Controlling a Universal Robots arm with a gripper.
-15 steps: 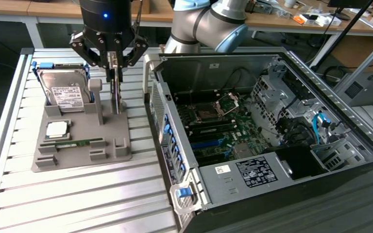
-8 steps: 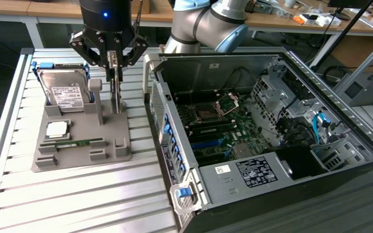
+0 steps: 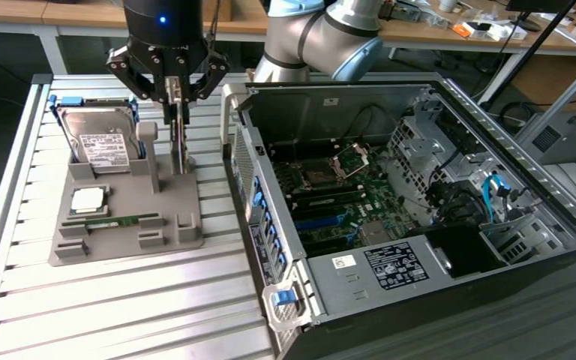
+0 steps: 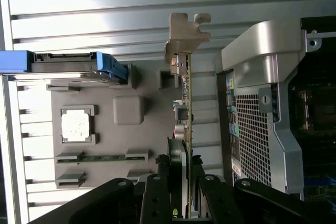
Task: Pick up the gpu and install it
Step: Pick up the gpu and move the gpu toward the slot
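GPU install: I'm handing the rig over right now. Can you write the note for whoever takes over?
Hold: the gripper is shut on the gpu at its upper end.
Place: the gpu stands upright over the holder. Whether it is clear of its slot cannot be told.
Done: the gpu is grasped.
Left: the gpu is not in the case, which lies open beside the holder on the exterior view's right. Nothing is installed.
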